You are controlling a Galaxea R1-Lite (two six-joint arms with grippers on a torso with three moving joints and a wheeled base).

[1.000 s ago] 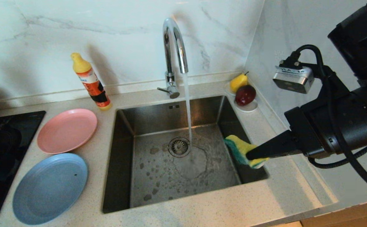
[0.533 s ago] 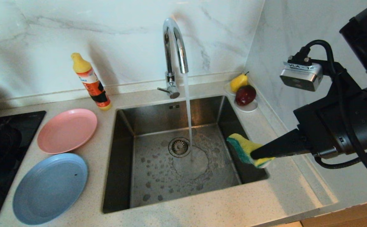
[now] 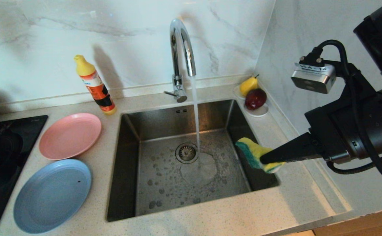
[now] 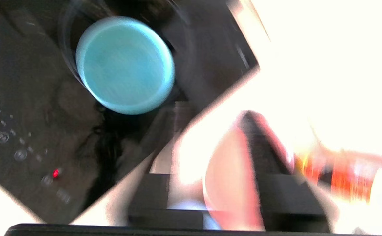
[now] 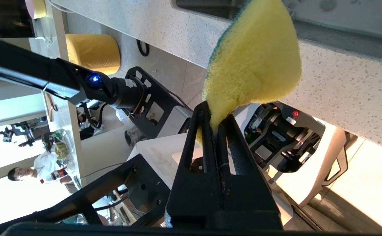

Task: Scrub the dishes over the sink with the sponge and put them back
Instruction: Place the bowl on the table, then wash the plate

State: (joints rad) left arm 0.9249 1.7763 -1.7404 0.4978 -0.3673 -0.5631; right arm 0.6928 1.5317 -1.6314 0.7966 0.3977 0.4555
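Right gripper [image 3: 265, 161]: fingers pressed tight together, pinching one corner of the yellow sponge [image 3: 255, 156]; the green scouring face turns toward the basin.
Right arm: reaches in from the right, fingers pointing left and slightly down, holding the sponge above the sink's right edge.
Left gripper [image 4: 210, 183]: seen only in its blurred wrist view, above the pink plate's [image 3: 70, 135] rim; how far its fingers are spread cannot be told, and no grip is visible.
Sink [image 3: 130, 170]: water runs from the tap [image 3: 181, 49] beside the drain.
Blue plate [image 3: 52, 195]: flat on the counter, just in front of the pink plate.
Teal bowl [image 4: 124, 65]: sits on the dark hob [image 4: 30, 108].
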